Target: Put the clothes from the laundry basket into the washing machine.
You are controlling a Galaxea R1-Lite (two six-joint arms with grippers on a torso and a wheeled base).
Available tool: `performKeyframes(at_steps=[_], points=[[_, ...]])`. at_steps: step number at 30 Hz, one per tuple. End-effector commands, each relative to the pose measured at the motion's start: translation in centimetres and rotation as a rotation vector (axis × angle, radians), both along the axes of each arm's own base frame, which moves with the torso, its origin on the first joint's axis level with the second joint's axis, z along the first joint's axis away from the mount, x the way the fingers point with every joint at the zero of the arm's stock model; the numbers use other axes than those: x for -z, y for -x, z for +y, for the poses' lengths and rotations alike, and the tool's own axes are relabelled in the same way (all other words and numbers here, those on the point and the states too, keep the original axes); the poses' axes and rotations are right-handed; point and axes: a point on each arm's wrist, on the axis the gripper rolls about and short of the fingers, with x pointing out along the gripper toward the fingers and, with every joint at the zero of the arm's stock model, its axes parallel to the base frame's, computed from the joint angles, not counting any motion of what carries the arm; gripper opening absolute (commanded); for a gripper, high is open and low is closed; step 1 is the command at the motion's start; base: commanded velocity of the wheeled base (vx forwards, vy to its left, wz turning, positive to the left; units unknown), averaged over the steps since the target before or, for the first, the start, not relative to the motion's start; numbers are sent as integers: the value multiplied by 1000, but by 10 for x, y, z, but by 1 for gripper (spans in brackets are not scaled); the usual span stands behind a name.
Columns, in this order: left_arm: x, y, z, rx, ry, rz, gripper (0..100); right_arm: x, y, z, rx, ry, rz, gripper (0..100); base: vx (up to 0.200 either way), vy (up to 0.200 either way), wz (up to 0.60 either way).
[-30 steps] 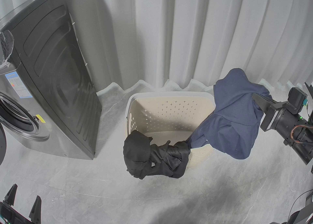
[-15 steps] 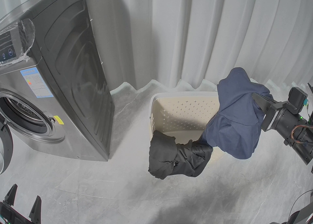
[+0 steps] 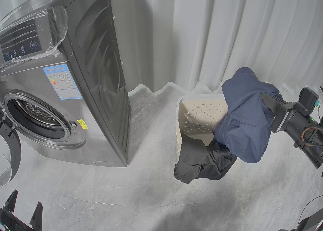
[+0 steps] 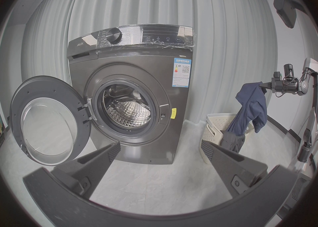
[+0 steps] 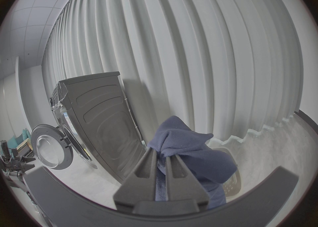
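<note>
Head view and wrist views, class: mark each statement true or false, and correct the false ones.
1. The washing machine has its door open. True.
2. A black garment hangs over the laundry basket rim. True.
3. The right gripper holds that black garment. False: it is shut on the navy garment.
4. The left gripper grips cloth. False: it is open and holds nothing.
</note>
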Motion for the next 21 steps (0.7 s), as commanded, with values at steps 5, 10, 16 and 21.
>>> performKeyframes(at_steps=[5,10,16,21], points=[[5,0,0,1,0,4,100,1,0,0,-1,1,4,0,-200,0,0],[5,0,0,0,0,4,100,0,0,0,-1,-1,2,0,-120,0,0],[5,0,0,0,0,4,100,0,0,0,-1,-1,2,0,0,0,0],[5,0,0,1,0,4,100,-2,-1,1,-2,-5,-5,0,0,40,0]])
